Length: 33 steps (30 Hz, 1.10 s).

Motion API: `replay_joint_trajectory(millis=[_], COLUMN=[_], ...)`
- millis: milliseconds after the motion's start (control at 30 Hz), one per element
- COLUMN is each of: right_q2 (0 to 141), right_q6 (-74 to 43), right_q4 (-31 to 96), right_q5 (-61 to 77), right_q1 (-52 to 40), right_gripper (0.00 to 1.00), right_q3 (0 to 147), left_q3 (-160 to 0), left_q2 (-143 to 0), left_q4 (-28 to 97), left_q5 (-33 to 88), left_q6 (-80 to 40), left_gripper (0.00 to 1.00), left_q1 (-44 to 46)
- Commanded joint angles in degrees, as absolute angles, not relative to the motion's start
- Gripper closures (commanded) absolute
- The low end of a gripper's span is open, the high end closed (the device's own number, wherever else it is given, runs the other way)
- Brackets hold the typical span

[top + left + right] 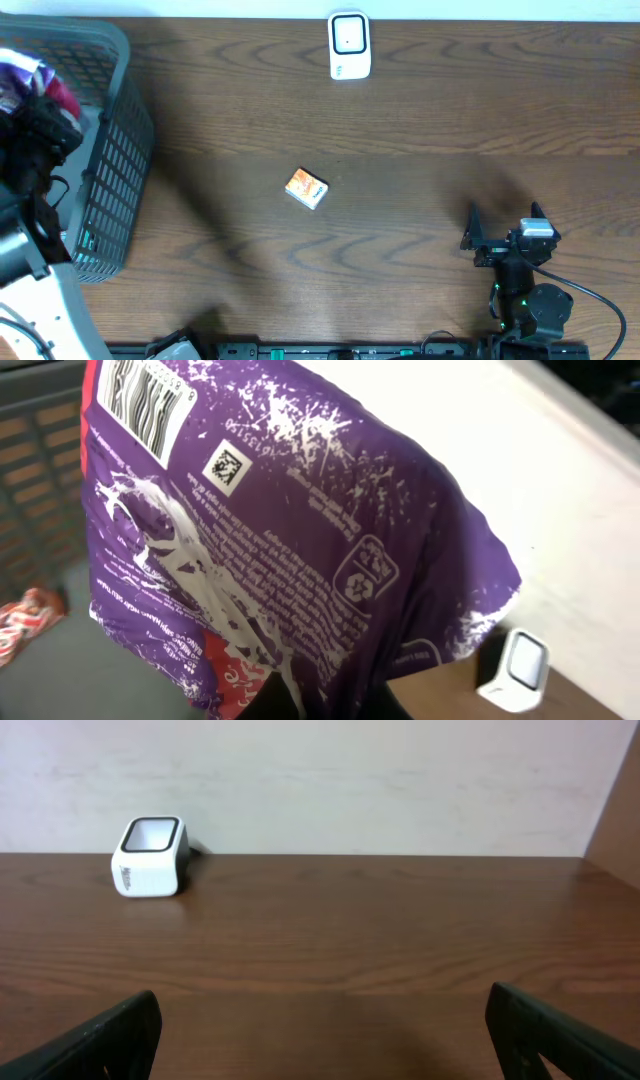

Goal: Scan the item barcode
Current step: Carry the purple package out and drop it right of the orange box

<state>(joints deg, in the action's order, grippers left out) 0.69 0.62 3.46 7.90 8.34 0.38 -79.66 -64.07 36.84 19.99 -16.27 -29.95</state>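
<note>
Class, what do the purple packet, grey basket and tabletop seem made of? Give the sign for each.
Purple packet: thin plastic film, likely, slightly glossy; it creases and drapes.
Grey basket: moulded plastic, seemingly; matte lattice walls.
Tabletop: wood or wood-look laminate; dark grain, slight sheen.

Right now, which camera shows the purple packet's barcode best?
Left wrist: the purple packet fills the frame, its barcode sharp at top left. Overhead catches only a scrap of purple over the basket, no barcode. Right wrist shows none of it.
</note>
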Motion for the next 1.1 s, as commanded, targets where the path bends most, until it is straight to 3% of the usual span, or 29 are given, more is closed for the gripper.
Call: replay_joint_trajectory(millis=[0, 200, 267, 533, 1067], right_q2=[0.4, 0.4, 0.4, 0.4, 0.4], right_q6=[0.0, 0.0, 0.0, 0.0, 0.0], right_q4=[3.7, 3.7, 3.7, 3.7, 3.7], right_q5=[8.1, 8.1, 8.1, 8.1, 8.1], right_q1=[9.1, 9.1, 9.1, 9.1, 9.1], right_gripper=[0.01, 0.01, 0.01, 0.01, 0.01], right_q3=[0.4, 0.4, 0.4, 0.4, 0.4], left_q3=[-80.4, -80.4, -80.4, -80.4, -80.4], left_q2=[-61.6, -58.7, -58.4, -62.7, -91.9], left_q4=[35.7, 34.4, 33.1, 34.4, 25.8], left_q5=[22.3, 31.3, 35.8, 28.1, 26.0], left_q6=[-16.6, -16.6, -16.5, -13.9, -15.7], left_gripper=[0.93, 0.93, 0.93, 0.93, 0.93], left_q1=[-29.1, -24.0, -17.1, 1.7, 24.9])
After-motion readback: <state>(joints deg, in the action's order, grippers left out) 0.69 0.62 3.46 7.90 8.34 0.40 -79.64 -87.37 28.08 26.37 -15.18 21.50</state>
